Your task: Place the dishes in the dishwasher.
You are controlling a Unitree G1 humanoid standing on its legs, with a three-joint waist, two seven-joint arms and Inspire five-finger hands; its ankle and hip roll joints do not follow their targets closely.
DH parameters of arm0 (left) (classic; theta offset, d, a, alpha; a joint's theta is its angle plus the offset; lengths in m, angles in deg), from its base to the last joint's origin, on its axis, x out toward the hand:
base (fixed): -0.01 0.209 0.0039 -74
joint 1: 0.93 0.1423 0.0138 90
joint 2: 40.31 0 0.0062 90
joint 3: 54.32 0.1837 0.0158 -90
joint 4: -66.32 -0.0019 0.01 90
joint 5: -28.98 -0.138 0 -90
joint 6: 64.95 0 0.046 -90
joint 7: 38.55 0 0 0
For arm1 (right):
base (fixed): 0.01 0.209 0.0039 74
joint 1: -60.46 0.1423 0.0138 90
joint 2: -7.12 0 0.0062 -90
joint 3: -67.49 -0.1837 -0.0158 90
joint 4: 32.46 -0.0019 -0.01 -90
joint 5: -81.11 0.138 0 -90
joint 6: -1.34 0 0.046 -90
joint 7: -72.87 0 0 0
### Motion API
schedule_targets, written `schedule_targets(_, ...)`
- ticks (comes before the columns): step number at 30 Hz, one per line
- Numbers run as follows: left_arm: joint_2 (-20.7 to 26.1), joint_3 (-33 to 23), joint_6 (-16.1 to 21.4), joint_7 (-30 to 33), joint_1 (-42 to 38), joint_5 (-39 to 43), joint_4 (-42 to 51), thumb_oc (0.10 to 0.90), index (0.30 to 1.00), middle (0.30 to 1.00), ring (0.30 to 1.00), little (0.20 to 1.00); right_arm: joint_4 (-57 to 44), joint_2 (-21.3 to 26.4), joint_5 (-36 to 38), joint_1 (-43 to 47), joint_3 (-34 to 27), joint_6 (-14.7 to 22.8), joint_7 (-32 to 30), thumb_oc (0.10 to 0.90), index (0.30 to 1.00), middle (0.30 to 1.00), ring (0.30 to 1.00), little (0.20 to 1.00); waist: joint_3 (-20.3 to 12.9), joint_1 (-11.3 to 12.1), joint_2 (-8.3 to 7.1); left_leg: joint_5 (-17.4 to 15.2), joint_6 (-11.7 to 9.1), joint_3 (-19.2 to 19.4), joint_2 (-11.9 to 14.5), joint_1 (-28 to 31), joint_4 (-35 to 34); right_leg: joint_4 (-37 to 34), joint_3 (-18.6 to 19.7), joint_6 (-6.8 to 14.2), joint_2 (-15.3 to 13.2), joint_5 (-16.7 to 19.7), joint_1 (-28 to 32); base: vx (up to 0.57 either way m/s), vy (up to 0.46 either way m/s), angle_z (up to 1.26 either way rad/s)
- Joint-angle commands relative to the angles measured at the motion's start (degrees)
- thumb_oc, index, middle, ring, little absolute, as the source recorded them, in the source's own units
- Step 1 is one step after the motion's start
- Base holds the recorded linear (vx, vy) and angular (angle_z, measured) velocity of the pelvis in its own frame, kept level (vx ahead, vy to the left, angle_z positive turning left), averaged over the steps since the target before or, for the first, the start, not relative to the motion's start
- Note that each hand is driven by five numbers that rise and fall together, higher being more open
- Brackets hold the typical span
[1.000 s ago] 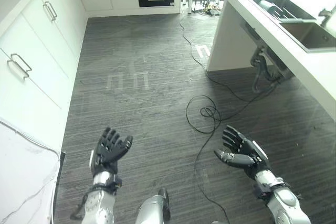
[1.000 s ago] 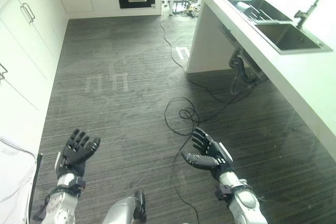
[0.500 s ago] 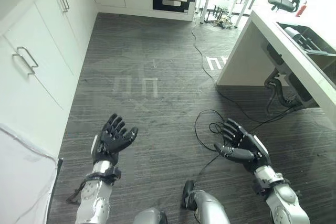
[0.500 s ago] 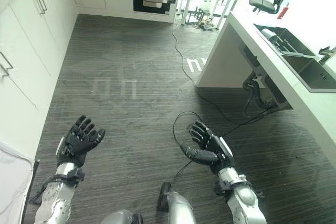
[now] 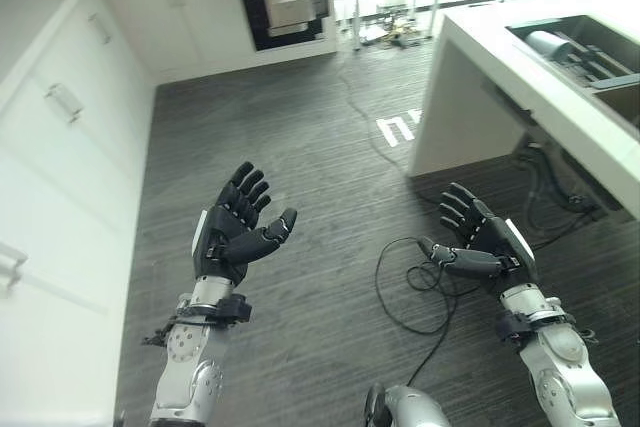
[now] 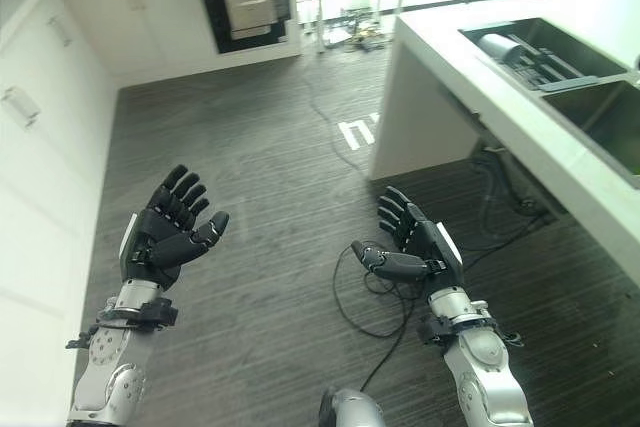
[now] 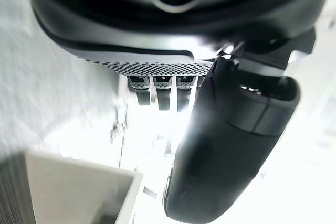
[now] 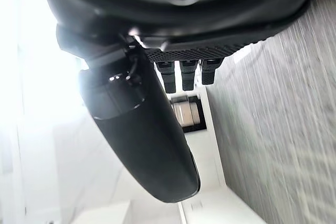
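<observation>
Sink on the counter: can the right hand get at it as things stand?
Probably not. The right hand is open, held out low over the floor, while the sink lies farther ahead, up on the white counter. Nothing blocks the way, but the robot looks too far off.

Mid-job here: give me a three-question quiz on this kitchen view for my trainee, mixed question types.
1. True or false: the left hand holds a dish.
2. The sink is on which side of the robot? A. left B. right C. behind
3. Fill in: the built-in oven stands at the ____ end of the floor.

Key: 1 false, both it and the right hand are open and empty. 2 B. 3 far.
</observation>
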Motion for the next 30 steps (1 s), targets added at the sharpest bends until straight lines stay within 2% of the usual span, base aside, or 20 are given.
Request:
schedule_targets(1,3.0,-2.6,10.7,-1.2,0.6,-1.0,5.7,0.800,0.900,0.900,0.900,0.900,-5.1,0.8,0.6,3.1,-4.7,7.4,3.1,0.800,0.900,0.900,0.900,0.900,-2.7,1.3,-2.59,13.7,0.2,-0.9,1.4,-6.6,2.7,-5.9,0.6,11.4,-6.0,2.7,1.8,0.15,-0.207,-0.73)
schedule_targets(2,2.9,-2.8,11.2,-1.6,0.9,-1.2,6.2,0.800,0.900,0.900,0.900,0.900,-5.6,1.0,0.6,3.0,-5.1,7.5,3.3,0.800,0.900,0.900,0.900,0.900,-2.5,1.6,-2.83,13.8,0.4,-1.1,2.0,-9.1,4.7,-5.9,1.4,11.0,-5.5,2.3,2.5,0.15,-0.206,-0.72)
schedule_targets(3,2.9,-2.9,11.8,-1.9,0.6,-1.8,6.6,0.800,0.900,0.900,0.900,0.900,-6.3,1.2,0.3,3.3,-5.1,7.5,3.2,0.800,0.900,0.900,0.900,0.900,-1.8,2.1,-3.44,12.2,1.6,-1.5,2.0,-13.0,5.3,-5.9,3.0,10.9,-5.0,1.8,3.4,0.11,-0.114,-0.78)
schedule_targets(4,3.0,-2.9,12.0,-1.7,0.4,-2.2,7.0,0.800,0.900,0.900,0.900,0.900,-6.7,1.3,0.2,3.7,-4.9,7.4,3.1,0.800,0.900,0.900,0.900,0.900,-1.4,2.4,-3.74,11.0,2.6,-1.8,1.2,-14.5,4.2,-5.9,4.3,11.1,-4.7,1.6,3.8,0.14,-0.055,-0.70)
schedule_targets(6,3.2,-3.1,12.1,-1.4,0.4,-2.4,8.1,0.800,0.900,0.900,0.900,0.900,-7.2,1.9,1.0,5.0,-4.8,6.7,2.9,0.800,0.900,0.900,0.900,0.900,-1.0,2.7,-3.92,9.5,3.9,-1.7,0.0,-15.4,-1.0,-5.9,6.9,11.8,-3.8,1.3,4.3,0.17,0.049,-0.92)
schedule_targets(7,3.8,-3.2,12.8,-1.4,0.6,-2.4,8.3,0.800,0.900,0.900,0.900,0.900,-7.3,2.0,1.7,5.8,-4.6,6.6,2.9,0.800,0.900,0.900,0.900,0.900,-0.5,2.7,-3.23,8.4,4.2,-1.9,0.4,-16.7,-5.6,-5.9,9.7,12.2,-1.8,0.7,4.8,0.22,0.138,-0.79)
schedule_targets(8,4.2,-3.3,13.2,-0.6,0.9,-3.5,8.5,0.800,0.900,0.900,0.900,0.900,-7.7,1.8,2.0,5.8,-4.5,6.3,3.4,0.800,0.900,0.900,0.900,0.900,-0.3,2.7,-2.01,6.8,3.7,-3.9,1.3,-20.7,-5.6,-5.9,11.5,12.4,0.5,-0.1,5.3,0.24,0.151,-0.66)
schedule_targets(9,4.4,-3.2,13.3,-0.2,1.1,-4.2,8.8,0.800,0.900,0.900,0.900,0.900,-8.0,1.7,2.2,5.7,-4.3,6.2,3.7,0.800,0.900,0.900,0.900,0.900,-0.3,2.9,-1.51,5.8,3.5,-5.4,1.3,-23.0,-5.6,-5.9,12.7,12.5,1.6,-0.5,5.5,0.35,0.159,-1.11)
schedule_targets(10,4.5,-3.4,13.8,1.2,2.1,-5.2,9.3,0.800,0.900,0.900,0.900,0.900,-9.4,1.7,2.7,5.4,-3.6,5.6,4.7,0.800,0.900,0.900,0.900,0.900,-0.7,4.5,-0.45,6.7,2.2,-12.7,0.8,-30.2,-5.6,-5.9,16.1,12.3,4.8,-1.7,6.3,0.33,0.120,-1.28)
schedule_targets(13,4.1,-4.3,15.2,0.8,3.7,-5.0,9.5,0.800,0.900,0.900,0.900,0.900,-10.0,2.0,3.1,5.5,-3.2,5.5,5.6,0.800,0.900,0.900,0.900,0.900,-0.5,5.9,-0.05,8.6,1.5,-17.1,0.3,-34.1,-5.6,-5.9,18.8,11.7,6.6,-3.3,8.2,0.29,0.131,-1.45)
schedule_targets(15,3.9,-5.3,16.6,-0.3,4.0,-4.4,9.5,0.800,0.900,0.900,0.900,0.900,-10.5,2.3,2.8,5.5,-3.0,5.6,5.7,0.800,0.900,0.900,0.900,0.900,-0.5,6.1,0.01,8.0,1.8,-16.7,1.2,-34.2,-5.6,-5.9,19.1,11.9,5.9,-4.5,9.8,0.25,0.219,-1.24)
schedule_targets(18,5.0,-5.3,17.3,0.7,2.3,-5.6,9.2,0.800,0.900,0.900,0.900,0.900,-11.6,2.6,3.6,4.6,-3.8,5.6,5.9,0.800,0.900,0.900,0.900,0.900,-1.0,5.1,0.23,6.8,2.4,-14.0,2.5,-32.4,-5.6,-5.9,17.9,12.8,3.9,-5.0,11.3,0.22,0.254,-1.04)
schedule_targets(21,6.1,-5.1,16.1,0.8,-0.8,-5.5,9.3,0.800,0.900,0.900,0.900,0.900,-12.6,2.1,4.5,3.9,-4.8,5.3,4.7,0.800,0.900,0.900,0.900,0.900,-2.6,5.1,-0.22,4.9,4.1,-13.6,0.6,-30.5,-5.6,-5.9,17.1,14.1,1.8,-5.0,12.7,0.28,0.279,-0.16)
schedule_targets(26,6.3,-4.8,15.0,-0.5,-4.0,-6.0,9.7,0.800,0.900,0.900,0.900,0.900,-11.9,0.0,2.3,5.6,-4.0,6.6,1.5,0.800,0.900,0.900,0.900,0.900,-3.9,6.8,-1.49,3.3,6.8,-15.9,-3.6,-29.3,-5.6,-5.9,15.2,15.4,-1.1,-3.5,13.5,0.19,0.202,0.15)
schedule_targets(28,6.5,-5.1,14.4,-1.4,-4.3,-5.7,10.3,0.800,0.900,0.900,0.900,0.900,-12.1,-0.7,1.7,6.0,-3.9,7.2,0.3,0.800,0.900,0.900,0.900,0.900,-4.2,7.2,-1.93,3.0,7.9,-16.5,-5.4,-29.0,-5.6,-5.9,14.9,15.8,-1.7,-1.4,14.6,0.18,0.219,0.15)
schedule_targets(29,6.5,-5.1,14.5,-0.1,-4.7,-6.6,10.7,0.800,0.900,0.900,0.900,0.900,-12.1,-1.6,1.2,6.5,-3.7,7.4,-0.1,0.800,0.900,0.900,0.900,0.900,-4.6,7.1,-2.14,2.6,8.9,-17.3,-6.9,-28.5,-5.6,-5.9,14.2,17.0,-1.9,5.0,16.6,0.17,0.196,0.20)
schedule_targets(30,6.5,-5.1,14.5,0.3,-4.7,-6.6,10.7,0.800,0.900,0.900,0.900,0.900,-12.0,-1.8,1.2,6.6,-3.6,7.5,-0.1,0.800,0.900,0.900,0.900,0.900,-4.6,7.0,-2.05,2.5,9.2,-17.6,-7.1,-28.3,-5.6,-5.9,14.0,17.3,-1.9,6.9,17.1,0.20,0.293,0.25)
